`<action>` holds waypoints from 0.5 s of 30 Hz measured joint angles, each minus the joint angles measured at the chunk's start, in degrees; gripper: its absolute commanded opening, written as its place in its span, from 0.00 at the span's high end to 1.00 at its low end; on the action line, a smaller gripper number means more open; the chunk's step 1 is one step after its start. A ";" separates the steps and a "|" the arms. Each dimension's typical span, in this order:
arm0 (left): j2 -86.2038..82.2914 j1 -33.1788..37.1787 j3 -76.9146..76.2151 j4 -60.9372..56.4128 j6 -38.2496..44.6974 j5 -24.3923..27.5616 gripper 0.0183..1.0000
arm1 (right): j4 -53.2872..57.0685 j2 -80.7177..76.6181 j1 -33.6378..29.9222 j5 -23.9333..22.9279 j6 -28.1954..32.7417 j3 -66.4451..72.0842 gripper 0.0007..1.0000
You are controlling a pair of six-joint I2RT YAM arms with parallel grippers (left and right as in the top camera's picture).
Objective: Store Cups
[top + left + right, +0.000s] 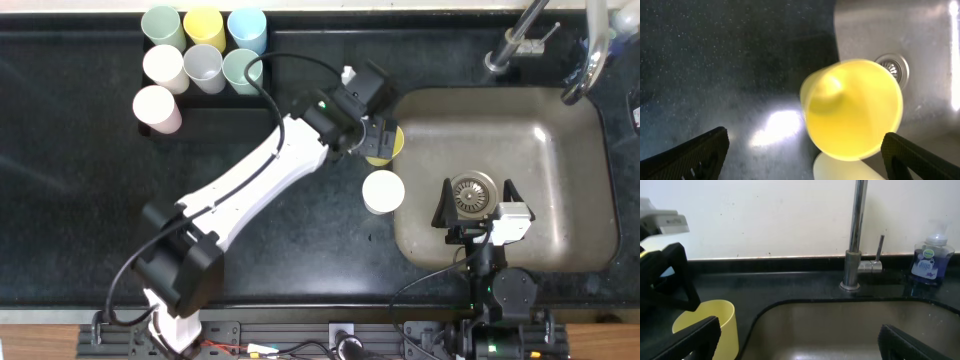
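A yellow cup (387, 147) (855, 107) (710, 322) stands at the sink's left rim. My left gripper (378, 138) (807, 155) hovers right over it, open, its fingers spread wider than the cup and not touching it. A white cup (383, 191) (840, 170) stands just in front of the yellow one on the rim. Several pastel cups (205, 45) sit in a black rack (200, 92) at the back left, and a pink cup (157, 108) stands in its front left corner. My right gripper (478, 208) (800, 347) is open, well above the sink near the drain.
The steel sink (560, 130) fills the right side, with its drain (472, 190) (892, 67) in the middle. A tap (520, 35) (856, 235) and a soap bottle (929, 260) stand behind it. Dark countertop (80, 180) stretches left of the sink.
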State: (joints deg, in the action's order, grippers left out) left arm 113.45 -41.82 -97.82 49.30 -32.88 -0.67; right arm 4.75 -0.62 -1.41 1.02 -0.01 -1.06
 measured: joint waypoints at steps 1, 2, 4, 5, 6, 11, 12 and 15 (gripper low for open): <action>0.42 0.33 0.00 -0.28 -0.15 0.42 0.00 | 0.00 0.00 0.00 -0.02 0.00 0.00 0.00; 0.94 0.66 0.00 -0.50 -0.31 0.85 0.00 | 0.00 -0.02 0.00 0.00 0.02 0.00 0.00; 1.77 0.98 0.00 -0.63 -0.70 1.40 0.00 | 0.02 -0.02 0.00 -0.02 0.00 0.00 0.00; 2.01 0.98 0.00 -0.68 -0.94 1.60 0.00 | 0.02 -0.02 0.00 0.00 0.02 0.00 0.00; 2.21 0.98 0.00 -0.70 -1.16 1.84 0.00 | 0.00 -0.02 0.00 0.00 0.00 0.00 0.00; 2.95 0.98 0.00 -1.31 -2.16 2.43 0.00 | 0.04 0.00 0.00 0.00 0.00 0.00 0.00; 3.26 0.98 0.00 -1.31 -2.25 2.54 0.01 | 0.02 -0.02 0.00 0.00 0.00 0.00 0.00; 4.37 0.98 0.00 -1.33 -3.69 2.93 0.77 | 0.00 -0.02 0.00 0.00 0.00 0.00 0.00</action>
State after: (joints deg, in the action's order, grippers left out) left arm 117.82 -40.84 -97.82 47.97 -36.58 2.26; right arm 4.75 -0.64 -1.41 1.02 -0.01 -1.06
